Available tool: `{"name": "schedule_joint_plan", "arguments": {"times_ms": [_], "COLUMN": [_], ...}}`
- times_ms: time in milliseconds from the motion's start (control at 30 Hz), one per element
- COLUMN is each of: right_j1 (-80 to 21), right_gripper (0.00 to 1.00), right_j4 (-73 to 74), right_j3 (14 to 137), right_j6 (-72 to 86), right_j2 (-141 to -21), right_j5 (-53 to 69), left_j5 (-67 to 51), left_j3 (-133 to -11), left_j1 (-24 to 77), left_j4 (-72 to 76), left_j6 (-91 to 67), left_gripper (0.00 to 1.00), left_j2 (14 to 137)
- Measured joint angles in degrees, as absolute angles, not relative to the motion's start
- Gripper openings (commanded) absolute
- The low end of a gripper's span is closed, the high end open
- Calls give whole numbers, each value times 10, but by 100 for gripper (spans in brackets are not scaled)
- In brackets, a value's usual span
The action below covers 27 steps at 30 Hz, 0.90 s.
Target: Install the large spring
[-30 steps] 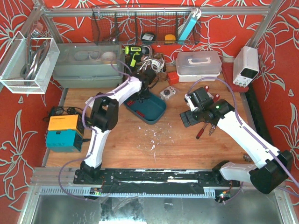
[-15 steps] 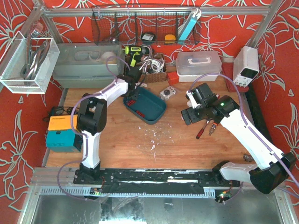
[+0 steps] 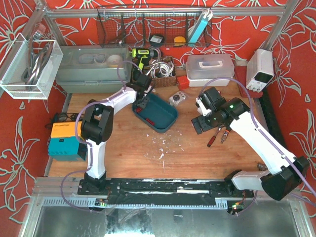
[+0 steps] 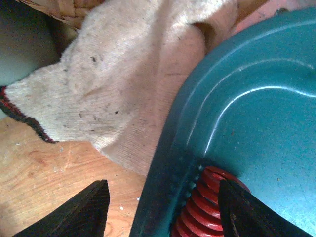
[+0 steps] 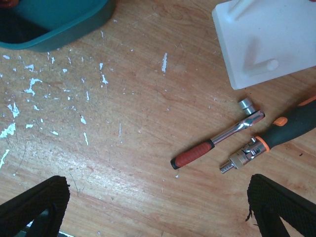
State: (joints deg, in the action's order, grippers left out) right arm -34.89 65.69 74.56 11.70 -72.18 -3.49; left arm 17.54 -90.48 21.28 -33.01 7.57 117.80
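Though the tray's wall runs between its fingers, the left hand is already at the large spring. The fingers stand apart, one outside over the bench and one inside the teal tray, and they clamp nothing. The red spring lies in the tray's far-left corner, against the wall, its long axis seemingly along it. The right hand, spread wide and empty, hovers well apart to the right above a ratchet.
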Motion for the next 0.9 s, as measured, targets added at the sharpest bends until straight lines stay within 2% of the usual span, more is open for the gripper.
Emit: {"name": "schedule_joint_plan", "arguments": {"times_ms": [133,400,900], "right_j1": [-349,-349,-349], "right_gripper": [99,99,99], "right_j4": [660,667,678], "right_j3": [757,764,792], "right_j6": [126,143,146], "right_j2": [-732,-753,-765], "right_j5": [-34,-24,-27], "left_j5": [185,178,116], "left_j3": [-909,-900,-860], "left_j1": [215,225,233], "left_j4": [-336,-333,-341], "left_j6": [73,81,132], "left_gripper": [60,43,44], "left_j2": [1165,1098,1121]}}
